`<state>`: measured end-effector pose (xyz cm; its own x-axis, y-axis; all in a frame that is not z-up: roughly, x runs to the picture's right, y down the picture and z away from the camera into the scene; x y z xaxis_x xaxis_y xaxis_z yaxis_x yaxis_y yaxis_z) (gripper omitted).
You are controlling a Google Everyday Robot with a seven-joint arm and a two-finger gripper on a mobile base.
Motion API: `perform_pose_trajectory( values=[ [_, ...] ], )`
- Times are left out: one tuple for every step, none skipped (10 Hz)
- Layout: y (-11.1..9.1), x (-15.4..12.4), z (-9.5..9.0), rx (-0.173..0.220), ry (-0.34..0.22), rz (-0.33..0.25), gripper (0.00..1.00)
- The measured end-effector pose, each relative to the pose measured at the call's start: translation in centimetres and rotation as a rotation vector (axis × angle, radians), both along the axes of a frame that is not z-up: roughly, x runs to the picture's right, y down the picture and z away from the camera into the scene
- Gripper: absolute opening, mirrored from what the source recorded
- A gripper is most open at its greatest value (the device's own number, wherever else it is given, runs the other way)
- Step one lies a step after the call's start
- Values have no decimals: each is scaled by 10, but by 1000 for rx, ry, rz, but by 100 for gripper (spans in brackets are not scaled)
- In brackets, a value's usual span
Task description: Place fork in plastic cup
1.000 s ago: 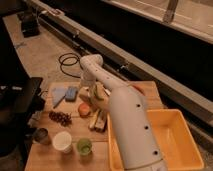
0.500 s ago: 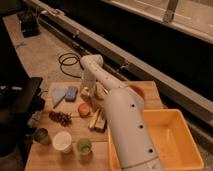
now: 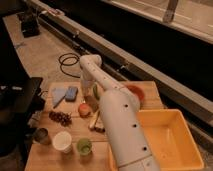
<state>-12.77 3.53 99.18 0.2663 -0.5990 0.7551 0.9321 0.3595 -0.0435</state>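
Wooden table (image 3: 50, 160) in a dim room, with a long rail running across the floor behind it; this is what I see from my station.

The fork (image 3: 95, 121) I take to be one of the slim pale pieces lying flat on the wood, just beside the left edge of the thick white arm (image 3: 122, 130). I cannot separate it clearly from the other pale pieces there. It is on the table, not in any cup.

The plastic cup (image 3: 84, 146), small and green, stands upright near the front edge, a little in front of the fork and apart from it. Just left of it stands the white cup (image 3: 62, 141), and further left the metal cup (image 3: 42, 135), so the three make a row.

The gripper (image 3: 92, 101) is low over the middle of the table, at the end of the forearm that comes down from the elbow at the back. It is behind the fork and near a round reddish fruit (image 3: 83, 109). The claw is nearly shut, but I cannot tell whether it holds something.

Left of the fruit lies a bunch of dark grapes (image 3: 60, 118). Behind them is a blue cloth (image 3: 65, 93). On the right side of the arm I see an orange bowl (image 3: 136, 91) at the back and a big yellow tray (image 3: 172, 142) in front of it. A black cable (image 3: 67, 62) lies coiled on the floor behind the table.
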Motion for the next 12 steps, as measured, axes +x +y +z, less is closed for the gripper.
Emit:
perform_pose_trajectory(
  values=[
    [0, 0, -1, -1, -2, 1, 0],
    [0, 0, -1, -2, -1, 0, 0],
    [0, 0, -1, -1, 0, -2, 0],
    [-1, 0, -2, 3, 2, -7, 0],
    [-7, -3, -10, 37, 0, -17, 0],
    [-15, -4, -18, 66, -3, -15, 0],
    [-24, -4, -26, 89, -4, -14, 0],
    [-40, -5, -44, 132, -12, -11, 0],
    [-48, -7, -52, 155, -18, -8, 0],
    [-59, -9, -65, 191, -25, -1, 0],
    [-71, -7, -78, 232, -26, 10, 0],
    [-81, -4, -89, 262, -27, 20, 0]
  ],
)
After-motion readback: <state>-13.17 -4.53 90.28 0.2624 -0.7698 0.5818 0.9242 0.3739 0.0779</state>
